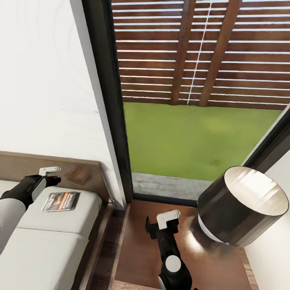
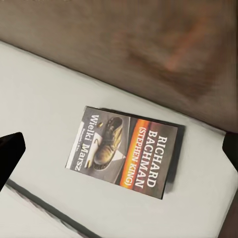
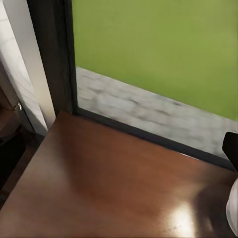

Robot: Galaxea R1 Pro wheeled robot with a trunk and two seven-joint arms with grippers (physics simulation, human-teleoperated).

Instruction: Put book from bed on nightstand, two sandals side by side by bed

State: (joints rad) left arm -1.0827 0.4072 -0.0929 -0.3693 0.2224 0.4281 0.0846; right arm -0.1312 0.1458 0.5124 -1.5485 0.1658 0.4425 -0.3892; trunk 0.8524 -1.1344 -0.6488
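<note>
bedroom corner: book still on bed, nightstand waiting

- bed (image 1: pixel 48 237): pale mattress against a dark headboard; carries the book.
- nightstand (image 1: pixel 141 245): glossy brown surface just beside the bed, under the window; bare on the bed side, so there looks to be room for the book.
- lamp (image 1: pixel 241 205): dark cylindrical shade, standing on the nightstand's far side from the bed.
- book (image 1: pixel 60 201): lies flat on the mattress near the headboard, cover up.
- left end effector (image 1: pixel 50 172): hovers above the book, apart from it; fingers spread wide at the edges of the left wrist view, holding nothing.
- right end effector (image 1: pixel 163 221): over the nightstand, empty; opening cannot be told.
- progress, judged: book not yet grasped or moved; sandals unaccounted for here.
</note>
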